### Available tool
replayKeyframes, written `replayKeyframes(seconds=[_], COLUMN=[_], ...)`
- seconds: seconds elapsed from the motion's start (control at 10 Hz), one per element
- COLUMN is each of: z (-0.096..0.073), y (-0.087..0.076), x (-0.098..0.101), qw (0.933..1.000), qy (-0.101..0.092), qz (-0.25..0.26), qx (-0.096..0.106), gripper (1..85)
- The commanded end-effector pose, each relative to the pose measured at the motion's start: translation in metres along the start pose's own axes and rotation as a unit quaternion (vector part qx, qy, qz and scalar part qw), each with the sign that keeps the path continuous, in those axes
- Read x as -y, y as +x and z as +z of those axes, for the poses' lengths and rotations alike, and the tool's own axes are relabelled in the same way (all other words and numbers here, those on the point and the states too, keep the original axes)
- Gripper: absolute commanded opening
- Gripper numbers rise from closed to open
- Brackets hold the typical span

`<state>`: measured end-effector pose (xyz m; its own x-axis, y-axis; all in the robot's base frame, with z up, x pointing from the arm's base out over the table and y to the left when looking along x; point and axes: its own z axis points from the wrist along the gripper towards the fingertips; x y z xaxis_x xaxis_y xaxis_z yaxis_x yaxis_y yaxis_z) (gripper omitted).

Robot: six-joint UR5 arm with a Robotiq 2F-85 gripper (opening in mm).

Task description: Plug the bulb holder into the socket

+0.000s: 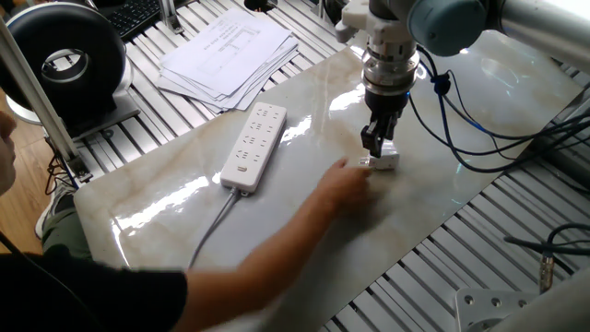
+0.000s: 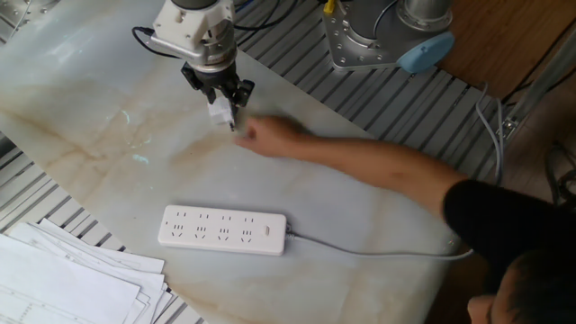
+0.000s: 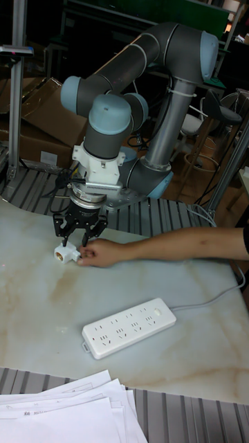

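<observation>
The bulb holder (image 1: pixel 381 160) (image 2: pixel 220 112) (image 3: pixel 66 254) is a small white plug that is held up above the marble table, directly under my gripper (image 1: pixel 377 143) (image 2: pixel 221 97) (image 3: pixel 76 240). The gripper points down, open, with its fingertips just above and to either side of the holder. A person's hand (image 1: pixel 346 181) (image 2: pixel 261 133) (image 3: pixel 102 252) reaches across the table and touches the holder from the side. The socket (image 1: pixel 253 146) (image 2: pixel 223 229) (image 3: pixel 129 327) is a long white power strip that lies flat, well away from the holder, with its grey cable (image 1: pixel 214 221) trailing off one end.
A loose stack of papers (image 1: pixel 226 51) (image 2: pixel 72 279) lies beyond the socket. A black round device (image 1: pixel 64 57) stands at the table's corner. The person's arm (image 2: pixel 387 175) spans the table between the gripper and its edge. Cables (image 1: pixel 479 138) hang by the arm.
</observation>
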<state>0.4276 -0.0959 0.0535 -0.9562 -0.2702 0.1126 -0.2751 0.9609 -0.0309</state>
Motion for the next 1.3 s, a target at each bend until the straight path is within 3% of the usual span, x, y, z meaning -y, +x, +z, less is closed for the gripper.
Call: replayKeyframes(seconds=[0.0, 0.2, 0.5, 0.8, 1.2], z=[-0.001, -0.001, -0.001, 0.002, 0.000], y=[-0.003, -0.003, -0.005, -0.018, -0.028], x=[-0.002, -0.001, -0.013, -0.035, -0.043], qw=[1.0000, 0.9999, 0.9995, 0.9961, 0.9937], qy=[-0.005, -0.007, -0.029, -0.083, -0.101], qz=[-0.002, -0.003, 0.001, 0.011, 0.026], qx=[0.007, 0.008, 0.009, 0.028, 0.041], gripper=[52.3, 52.3, 52.3, 55.3, 56.3])
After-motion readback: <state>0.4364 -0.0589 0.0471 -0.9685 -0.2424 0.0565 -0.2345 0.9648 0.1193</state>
